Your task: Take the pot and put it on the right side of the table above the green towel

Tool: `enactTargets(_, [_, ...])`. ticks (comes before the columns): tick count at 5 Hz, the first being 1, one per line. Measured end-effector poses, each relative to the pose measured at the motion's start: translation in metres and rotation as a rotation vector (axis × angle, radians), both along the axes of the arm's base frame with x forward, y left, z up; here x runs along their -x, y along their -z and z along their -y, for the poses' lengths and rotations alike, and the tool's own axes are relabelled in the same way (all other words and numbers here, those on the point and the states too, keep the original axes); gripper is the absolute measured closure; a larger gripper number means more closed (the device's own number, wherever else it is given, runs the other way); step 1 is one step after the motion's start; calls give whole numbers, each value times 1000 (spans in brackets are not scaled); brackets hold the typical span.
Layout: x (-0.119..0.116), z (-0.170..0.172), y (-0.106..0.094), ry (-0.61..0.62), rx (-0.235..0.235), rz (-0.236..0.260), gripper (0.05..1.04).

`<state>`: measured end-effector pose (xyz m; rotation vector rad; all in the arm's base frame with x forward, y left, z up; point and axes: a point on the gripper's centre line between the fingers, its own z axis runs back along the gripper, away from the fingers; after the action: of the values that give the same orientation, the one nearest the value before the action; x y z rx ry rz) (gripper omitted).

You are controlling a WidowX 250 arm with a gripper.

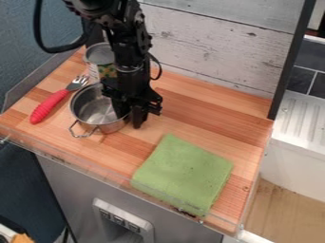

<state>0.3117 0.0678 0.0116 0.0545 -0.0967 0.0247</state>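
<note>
Currently seeing the gripper (pixel 129 119) pointing down over the right wall of the pot (pixel 95 108), as seen in the camera view. Reads as spread, with one finger inside the pot and one outside, the wall between; can't confirm contact with the metal, as the arm (pixel 127 52) blocks part of that side. Coming in from the top edge, left of centre.

Got the pot upright on the left half of the wooden table (pixel 209 114), shiny steel, with a wire handle (pixel 83 131) toward the front. Not above the green towel (pixel 184 173) on the right side.

Just behind the pot, see an upright open can (pixel 100 56), partly covered by the arm. To the left of the pot, see a fork (pixel 51 106) lying at a slant, red grip toward the front, tines toward the can.

Further out, got the towel folded flat near the front edge, right of the pot and well apart from it. Behind the table, see weathered pale boards (pixel 203 42). Off to the right, see a white ribbed surface (pixel 300 121) below dark tiles (pixel 302 78).
</note>
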Motion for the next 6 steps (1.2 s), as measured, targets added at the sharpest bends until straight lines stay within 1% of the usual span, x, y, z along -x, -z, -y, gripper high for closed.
enactTargets(1, [6,1,-22,-7,-11,53,930])
enactTargets(2, [6,9,-40,-22,-8,80,1024])
enactTargets(3, [-7,42,-54,26,20,116,1031])
enactTargets(4, [-10,66,-68,47,72,164,1015])
enactTargets(5, [-1,36,-62,-51,74,150,874])
enactTargets(6, [2,19,-44,-70,61,103,620])
